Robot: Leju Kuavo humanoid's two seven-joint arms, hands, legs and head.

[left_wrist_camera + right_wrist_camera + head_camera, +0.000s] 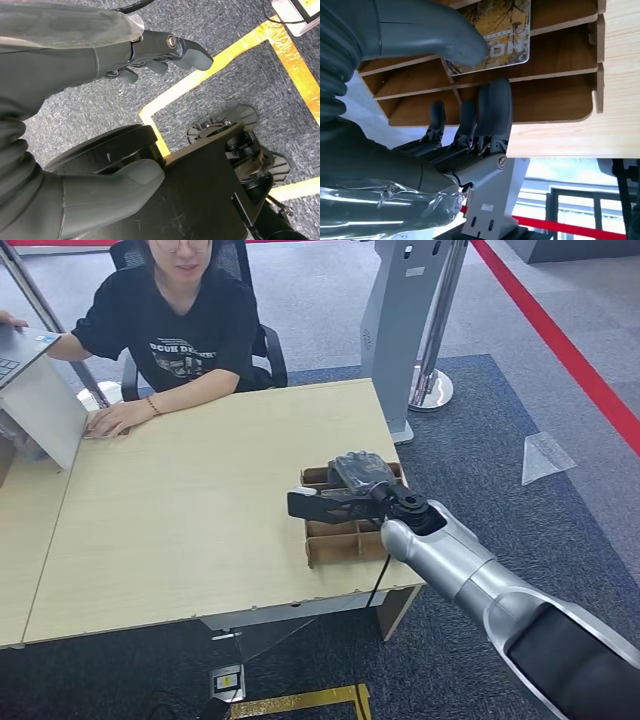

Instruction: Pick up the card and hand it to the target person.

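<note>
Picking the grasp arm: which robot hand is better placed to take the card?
Right. The right robot hand is over the rack, thumb by the card. The left robot hand hangs above the floor.

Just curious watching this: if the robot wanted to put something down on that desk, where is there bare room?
The widest bare patch of the desk lies between the person's hand and the wooden rack. It is crowded at the rack, where the right hand hovers by the card, and around the laptop.
</note>
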